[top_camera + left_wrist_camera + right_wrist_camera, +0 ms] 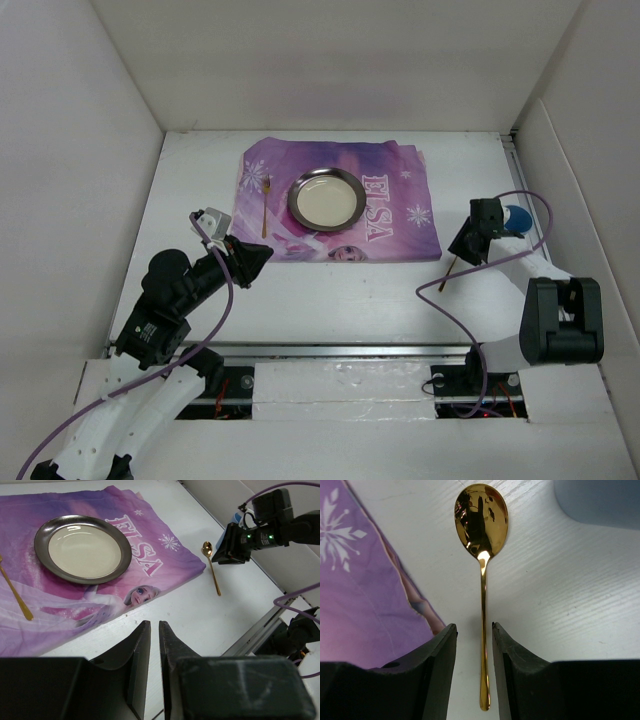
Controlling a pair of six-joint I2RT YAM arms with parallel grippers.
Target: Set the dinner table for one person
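Right wrist | spoon (481,525) flat on dinner table (560,605), bowl pointing away, handle lengthwise between right gripper (474,629) fingers, parted, not clamping | left gripper (154,626) a slit apart, empty

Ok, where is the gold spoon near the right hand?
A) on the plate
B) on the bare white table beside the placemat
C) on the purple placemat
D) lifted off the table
B: the spoon lies flat on the dinner table, just off the placemat's edge, between the right hand's open fingers.
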